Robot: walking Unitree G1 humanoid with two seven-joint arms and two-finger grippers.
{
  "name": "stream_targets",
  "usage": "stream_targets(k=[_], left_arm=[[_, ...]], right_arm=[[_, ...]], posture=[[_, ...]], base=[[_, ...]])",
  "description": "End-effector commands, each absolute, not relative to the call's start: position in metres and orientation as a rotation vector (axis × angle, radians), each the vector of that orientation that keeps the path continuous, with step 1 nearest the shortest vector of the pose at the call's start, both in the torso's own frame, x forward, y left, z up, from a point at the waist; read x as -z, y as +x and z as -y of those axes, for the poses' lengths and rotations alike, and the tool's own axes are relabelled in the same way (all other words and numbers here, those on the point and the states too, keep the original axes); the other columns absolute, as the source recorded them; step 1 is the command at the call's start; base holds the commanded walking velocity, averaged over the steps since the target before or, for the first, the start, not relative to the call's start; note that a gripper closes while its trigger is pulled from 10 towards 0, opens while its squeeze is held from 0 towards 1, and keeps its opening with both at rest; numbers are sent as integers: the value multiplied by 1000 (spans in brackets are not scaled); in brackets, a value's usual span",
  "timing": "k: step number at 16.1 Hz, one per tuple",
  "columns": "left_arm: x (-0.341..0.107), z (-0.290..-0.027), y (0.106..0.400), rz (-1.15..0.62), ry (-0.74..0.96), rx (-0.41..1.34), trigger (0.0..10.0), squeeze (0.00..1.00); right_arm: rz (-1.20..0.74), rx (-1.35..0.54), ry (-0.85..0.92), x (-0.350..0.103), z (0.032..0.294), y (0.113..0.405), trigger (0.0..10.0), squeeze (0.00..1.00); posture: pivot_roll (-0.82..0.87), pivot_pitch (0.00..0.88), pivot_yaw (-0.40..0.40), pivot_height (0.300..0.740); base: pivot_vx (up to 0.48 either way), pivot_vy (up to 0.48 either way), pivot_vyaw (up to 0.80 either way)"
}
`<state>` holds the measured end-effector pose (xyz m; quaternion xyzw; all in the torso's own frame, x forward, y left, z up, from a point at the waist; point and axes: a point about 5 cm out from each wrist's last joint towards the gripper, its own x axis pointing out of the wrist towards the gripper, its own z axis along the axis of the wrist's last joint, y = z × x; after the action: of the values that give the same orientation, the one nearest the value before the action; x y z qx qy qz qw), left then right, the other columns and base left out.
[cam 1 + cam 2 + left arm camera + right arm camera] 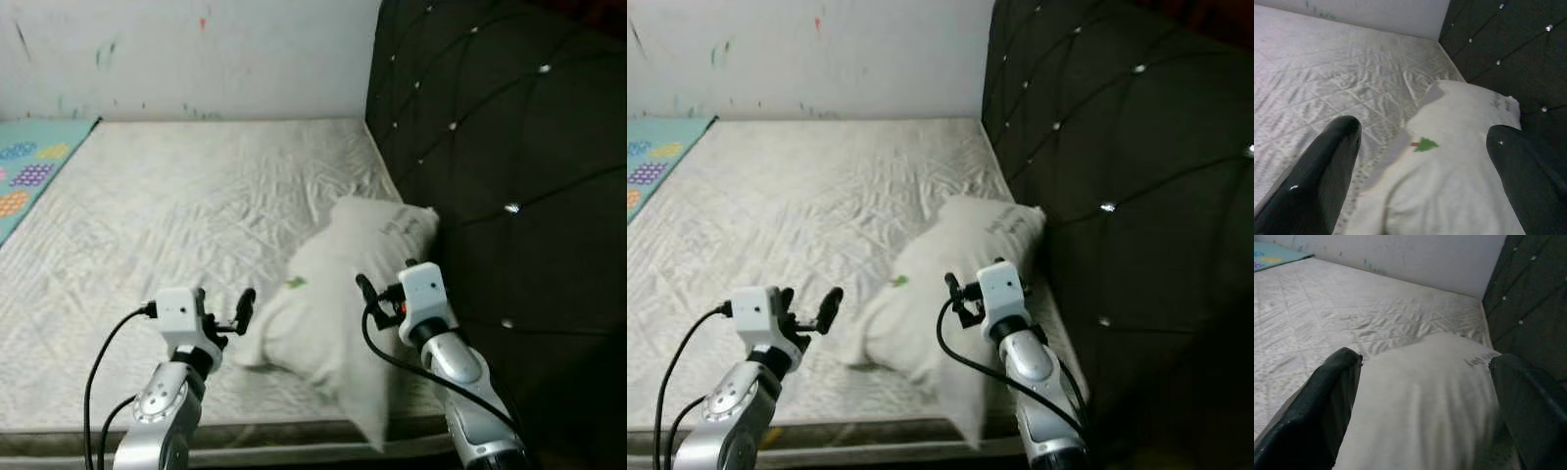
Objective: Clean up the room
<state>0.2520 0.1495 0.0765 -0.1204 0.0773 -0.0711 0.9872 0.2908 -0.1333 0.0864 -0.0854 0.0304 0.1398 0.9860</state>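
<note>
The white pillow (338,299) slumps against the headboard (500,196) at two o'clock, my left claw (230,315) and right claw (377,294) flanking it, spread wide, empty, ready to straighten it.

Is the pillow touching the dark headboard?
Touching. In the left eye view the pillow's far corner presses against the padded headboard with no gap of mattress between them.
</note>
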Motion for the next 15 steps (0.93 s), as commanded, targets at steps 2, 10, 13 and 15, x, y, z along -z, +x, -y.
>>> stream_targets(k=[2, 10, 13, 15], left_arm=[[-78, -145, 254, -149, -246, 152, 10000, 0], [-78, -146, 256, -144, -252, 130, 10000, 0], [-79, -146, 256, -140, -249, 127, 10000, 0], [-79, -146, 257, -137, -248, 126, 10000, 0]], right_arm=[[-57, -268, -182, -88, 139, 293, 10000, 0], [-47, -268, -186, -90, 140, 293, 10000, 0], [-47, -269, -186, -89, 140, 294, 10000, 0], [-46, -269, -184, -90, 139, 294, 10000, 0]], posture=[[-77, 0, 28, 740], [-82, 0, 26, 740], [-81, 0, 26, 740], [-81, 0, 27, 740]], base=[[0, -124, 0], [0, 0, 0], [0, 0, 0], [0, 0, 0]])
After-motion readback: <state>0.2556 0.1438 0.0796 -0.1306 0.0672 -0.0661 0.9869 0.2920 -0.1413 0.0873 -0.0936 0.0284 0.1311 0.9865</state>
